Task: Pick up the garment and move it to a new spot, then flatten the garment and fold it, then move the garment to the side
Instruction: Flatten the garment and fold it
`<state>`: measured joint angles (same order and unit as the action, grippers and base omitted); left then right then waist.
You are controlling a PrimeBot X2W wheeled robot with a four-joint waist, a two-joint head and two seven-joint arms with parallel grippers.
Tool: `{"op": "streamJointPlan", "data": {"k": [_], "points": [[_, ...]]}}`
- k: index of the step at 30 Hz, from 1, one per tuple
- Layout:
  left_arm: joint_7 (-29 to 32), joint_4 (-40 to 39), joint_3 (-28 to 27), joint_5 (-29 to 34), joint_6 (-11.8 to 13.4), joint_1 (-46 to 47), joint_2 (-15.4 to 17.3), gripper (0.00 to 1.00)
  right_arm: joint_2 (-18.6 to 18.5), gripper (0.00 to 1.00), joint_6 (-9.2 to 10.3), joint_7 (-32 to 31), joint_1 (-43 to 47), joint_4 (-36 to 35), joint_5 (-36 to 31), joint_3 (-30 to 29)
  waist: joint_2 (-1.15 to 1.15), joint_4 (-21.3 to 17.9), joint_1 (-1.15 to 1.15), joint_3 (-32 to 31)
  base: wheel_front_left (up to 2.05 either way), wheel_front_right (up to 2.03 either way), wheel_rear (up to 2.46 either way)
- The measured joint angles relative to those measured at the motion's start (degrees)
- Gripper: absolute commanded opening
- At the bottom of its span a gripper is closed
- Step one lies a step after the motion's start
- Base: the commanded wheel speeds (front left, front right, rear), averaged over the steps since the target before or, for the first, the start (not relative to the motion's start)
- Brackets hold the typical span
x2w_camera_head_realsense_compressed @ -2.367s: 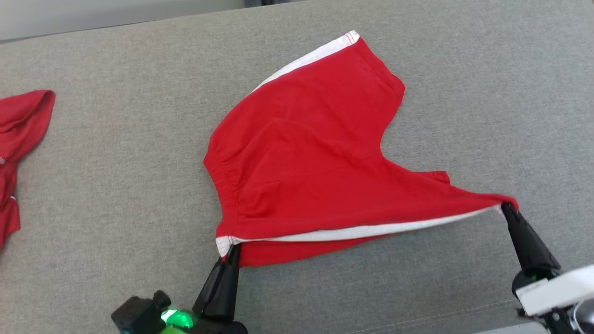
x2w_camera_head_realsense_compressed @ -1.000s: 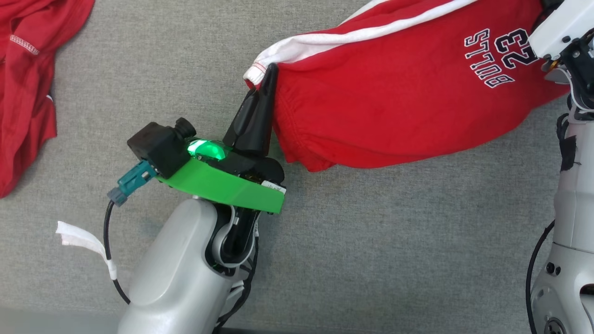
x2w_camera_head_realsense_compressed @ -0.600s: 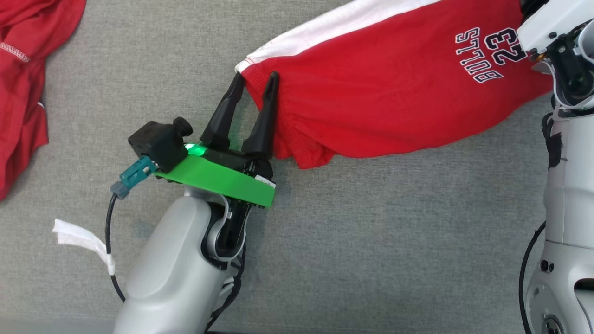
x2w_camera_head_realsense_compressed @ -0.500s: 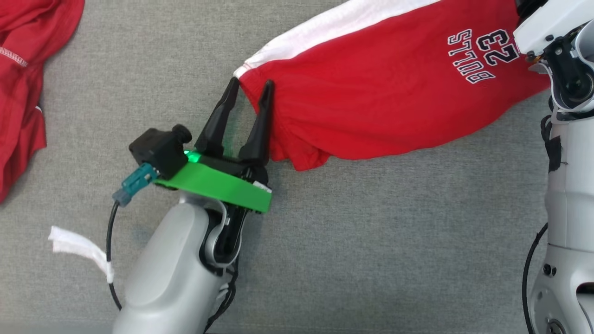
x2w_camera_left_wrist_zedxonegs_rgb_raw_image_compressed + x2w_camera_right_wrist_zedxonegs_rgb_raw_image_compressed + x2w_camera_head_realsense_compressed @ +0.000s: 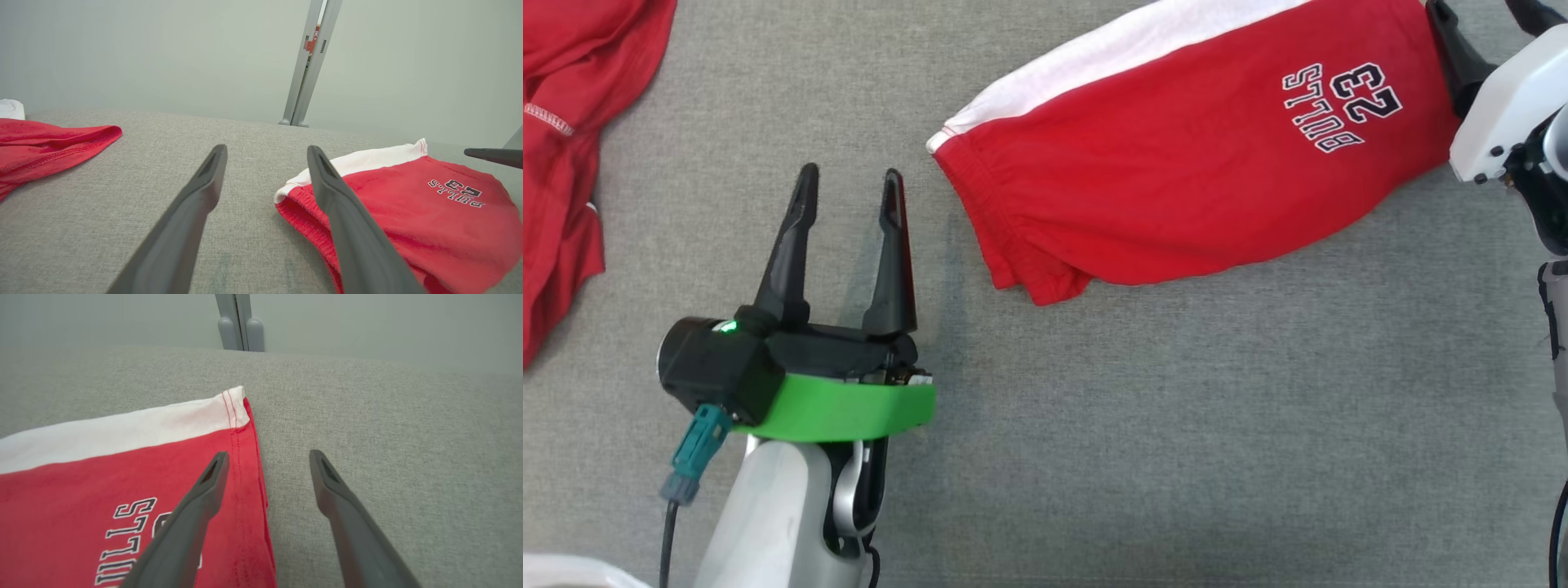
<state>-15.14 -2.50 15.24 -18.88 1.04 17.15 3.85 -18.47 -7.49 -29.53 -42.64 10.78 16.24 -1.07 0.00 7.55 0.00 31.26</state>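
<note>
garment (image 5: 1176, 180): red shorts, white stripe, "BULLS 23" print; we see it lying on the grey table (image 5: 1176, 425), free of both claws
left claw (image 5: 850, 170): fingers apart, empty, near the waistband end
right claw (image 5: 267, 454): fingers apart, empty, over the hem edge
other red cloth (image 5: 564, 122): far left, well apart

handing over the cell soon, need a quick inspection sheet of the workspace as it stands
surface: grey fabric top
job's things: red shorts lying on it, BULLS 23 print up, held by neither tool
clutter: second red garment at the left edge
tools: left tool open, beside the waistband, apart from it; right tool open, straddling the hem edge
cables: dark cable with teal plug at the left wrist
surroundings: pale wall, grey post
</note>
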Motion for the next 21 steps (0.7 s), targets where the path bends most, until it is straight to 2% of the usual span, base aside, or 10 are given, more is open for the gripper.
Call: {"op": "streamJointPlan", "data": {"k": [5,8,9,10,13,17,21], "points": [[0.0,-2.7,-0.7,2.0,-0.2,-2.8,-0.9,1.0,-0.2,1.0,0.0,-2.3,-0.9,3.5,-3.6,0.2,0.0,1.7,0.0,1.3,0.0,0.0,0.0],[0.0,-3.0,0.0,1.4,0.1,-3.6,-0.9,1.0,1.3,0.99,0.01,-3.6,-1.3,5.4,-3.8,0.2,0.0,2.8,0.0,1.8,0.0,0.0,0.0],[0.0,-3.1,0.2,1.4,0.6,-3.9,-0.9,1.0,1.7,0.71,0.01,-3.8,-1.5,5.7,-3.6,0.0,0.0,3.2,0.0,1.8,0.0,0.0,0.0],[0.0,-3.4,0.3,1.2,0.9,-4.2,-0.9,1.0,2.1,0.0,0.01,-3.9,-1.7,6.0,-2.9,-0.3,0.0,3.5,0.0,1.8,0.0,0.0,0.0],[0.0,-3.7,0.0,0.6,1.6,-5.5,-1.0,1.0,3.8,0.0,0.01,-3.2,-1.6,6.7,-1.2,-1.7,0.0,3.7,0.0,1.2,0.0,0.0,0.0],[0.0,-2.8,-1.4,1.9,1.2,-8.2,-1.0,1.0,6.0,0.0,-0.05,-1.3,0.6,7.2,1.6,-4.7,0.0,3.0,0.0,-0.1,0.0,0.0,0.0],[0.0,-2.6,-3.0,2.6,0.5,-11.5,-1.0,1.0,6.1,0.0,-0.09,-0.7,4.6,7.5,3.9,-10.3,0.0,1.6,0.0,-2.3,0.0,0.0,0.0]]}}
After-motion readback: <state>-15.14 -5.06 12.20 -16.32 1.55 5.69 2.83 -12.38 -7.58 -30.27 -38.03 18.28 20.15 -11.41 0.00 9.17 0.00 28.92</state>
